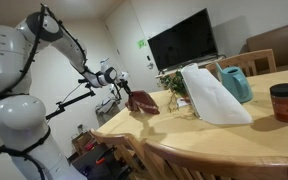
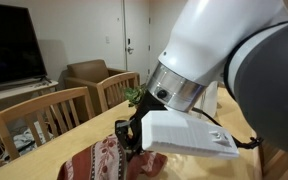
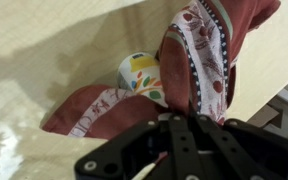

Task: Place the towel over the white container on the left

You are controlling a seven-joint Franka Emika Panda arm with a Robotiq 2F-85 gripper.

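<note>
Towel (image 3: 199,60) is soft, light and limp. It hangs bunched from the gripper (image 3: 184,120), which pinches one fold, and trails onto the table (image 3: 64,40) against a small cup (image 3: 139,75). A grip nearer an edge would likely let it spread.

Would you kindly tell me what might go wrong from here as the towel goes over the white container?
1. In the wrist view the towel covers only part of the white container; let go now, it may slide off and leave it exposed.
2. The towel is bunched at the pincer and touches the container; pulling it could tip the container.
</note>
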